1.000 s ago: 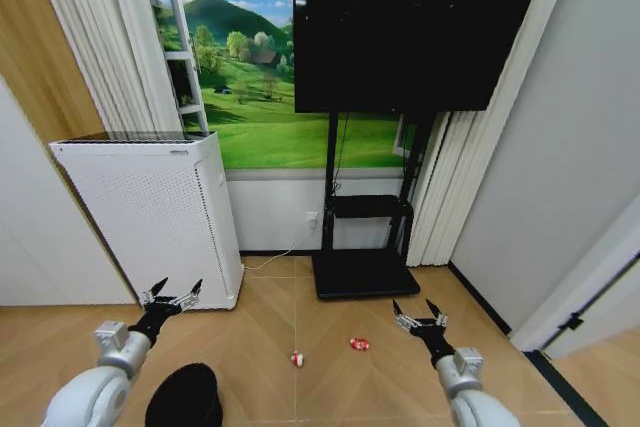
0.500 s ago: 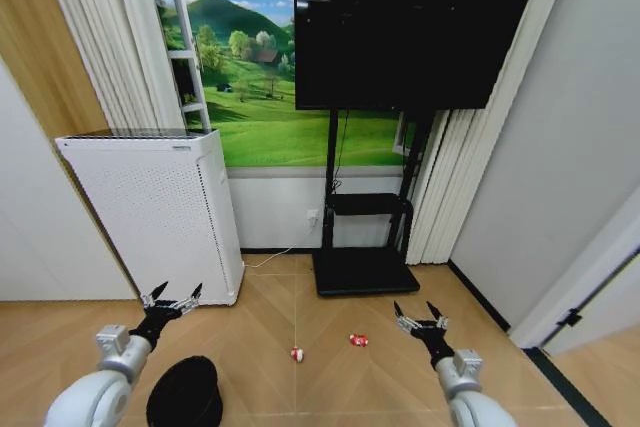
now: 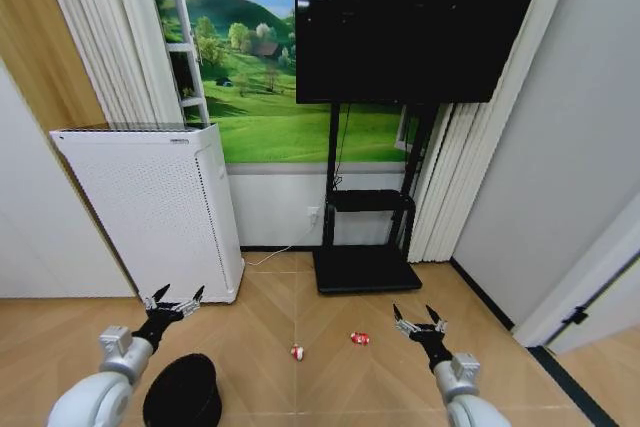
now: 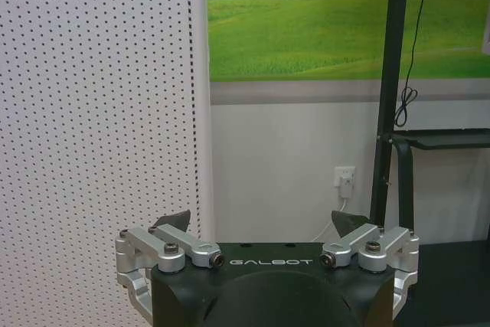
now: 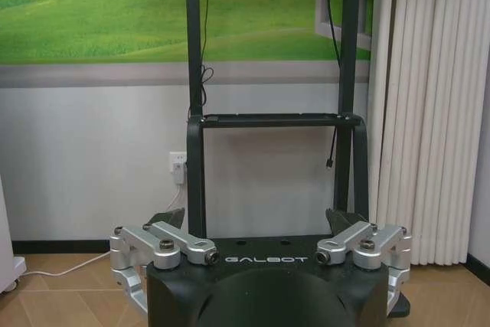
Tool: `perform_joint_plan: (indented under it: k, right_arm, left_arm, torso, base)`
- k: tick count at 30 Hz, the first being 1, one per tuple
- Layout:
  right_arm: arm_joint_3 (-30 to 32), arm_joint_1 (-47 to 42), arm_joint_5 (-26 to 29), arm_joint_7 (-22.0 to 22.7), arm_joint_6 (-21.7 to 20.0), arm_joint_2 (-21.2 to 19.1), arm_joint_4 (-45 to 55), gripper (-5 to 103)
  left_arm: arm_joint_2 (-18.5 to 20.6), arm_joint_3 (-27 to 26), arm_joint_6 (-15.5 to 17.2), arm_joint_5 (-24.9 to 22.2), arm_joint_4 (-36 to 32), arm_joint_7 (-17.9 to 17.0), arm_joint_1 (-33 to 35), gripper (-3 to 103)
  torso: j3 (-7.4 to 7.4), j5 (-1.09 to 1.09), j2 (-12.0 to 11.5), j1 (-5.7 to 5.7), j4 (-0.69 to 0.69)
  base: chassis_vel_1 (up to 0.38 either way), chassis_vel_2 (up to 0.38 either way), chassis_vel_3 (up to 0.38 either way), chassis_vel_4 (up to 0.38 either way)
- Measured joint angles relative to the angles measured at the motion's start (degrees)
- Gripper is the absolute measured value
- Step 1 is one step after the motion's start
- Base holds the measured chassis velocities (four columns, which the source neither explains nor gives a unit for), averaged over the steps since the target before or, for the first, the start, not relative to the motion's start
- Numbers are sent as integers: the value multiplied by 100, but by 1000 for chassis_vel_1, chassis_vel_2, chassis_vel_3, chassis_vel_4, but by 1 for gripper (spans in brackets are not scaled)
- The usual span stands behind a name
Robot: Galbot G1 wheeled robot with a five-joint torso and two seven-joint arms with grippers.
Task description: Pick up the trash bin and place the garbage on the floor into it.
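Observation:
The trash bin (image 3: pixel 182 392), a small black round basket, stands on the wooden floor at the lower left of the head view. My left gripper (image 3: pixel 172 300) hangs open just above and behind it, in front of the white appliance; in the left wrist view the left gripper (image 4: pixel 261 222) holds nothing. Two small red-and-white pieces of garbage lie on the floor, one (image 3: pixel 297 353) at the middle and one (image 3: pixel 360 338) a little to its right. My right gripper (image 3: pixel 419 318) is open and empty, right of the second piece; the right wrist view shows that gripper (image 5: pixel 257 221) facing the TV stand.
A tall white perforated appliance (image 3: pixel 150 209) stands at the left against the wall. A black TV stand base (image 3: pixel 364 272) and the big screen (image 3: pixel 415 22) are straight ahead. Curtains (image 3: pixel 440 187) and a grey wall close the right side.
The head view has shifted slightly, so the bin and wrappers sit a touch higher. Both grippers stay open and hold their places.

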Motion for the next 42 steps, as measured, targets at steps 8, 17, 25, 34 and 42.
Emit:
perform_joint_plan:
  k: [8, 17, 25, 34, 42]
  right_arm:
    - [-2, 1, -89, -46, 24, 5, 31, 100]
    - [0, -65, -180, -37, 46, 23, 127, 100]
    - [15, -95, -221, -27, 53, 56, 169, 100]
    - [11, -107, -267, 22, 130, 92, 141, 100]
    - [26, -116, -275, 28, 131, 115, 110, 100]
  left_arm:
    - [16, -71, 0, 5, -18, 32, 31, 100]
    - [16, -93, -12, -7, -22, 76, 34, 100]
    - [6, -108, -44, -8, 2, 131, 36, 100]
    - [-16, -122, -70, -6, 28, 201, 47, 100]
    - [-41, -122, -98, 8, 90, 248, 36, 100]
  torso:
    - [-105, 0, -180, -75, 0]
    - [-244, 1, -416, -172, 0]
    - [-361, -1, -606, -243, 1]
    - [-438, 0, -735, -297, 0]
    - [-553, 0, -923, -370, 0]
  base:
    - [0, 0, 0, 0]
    - [23, 15, -9, -16]
    - [85, 69, -61, -80]
    - [27, 23, -37, -30]
    - [0, 0, 0, 0]
